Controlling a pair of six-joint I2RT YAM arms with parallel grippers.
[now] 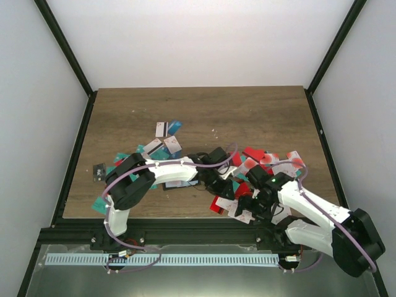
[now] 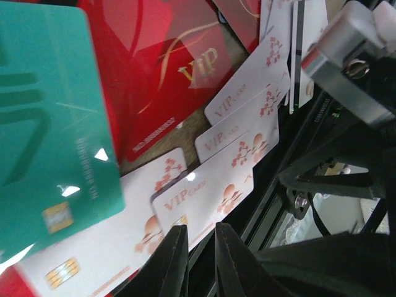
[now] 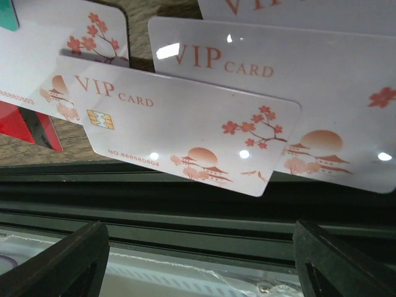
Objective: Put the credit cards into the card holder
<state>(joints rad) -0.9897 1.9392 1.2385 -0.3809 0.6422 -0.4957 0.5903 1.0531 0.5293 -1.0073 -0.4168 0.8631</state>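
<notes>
Seeing credit cards (image 1: 253, 153) strewn over the near half of the table (image 1: 247, 111) in red, teal and white, thickest between the two arms. The card holder (image 1: 180, 184) looks to be the dark flat piece partly under the left forearm, mostly hidden. Right gripper (image 3: 201, 232) is spread wide and empty above a white VIP card (image 3: 185, 133) at the table's near edge. Left gripper (image 2: 201, 238) is nearly closed with a thin gap, nothing visible in it, low over white cards next to a teal card (image 2: 49, 124) and a red card (image 2: 167, 80).
</notes>
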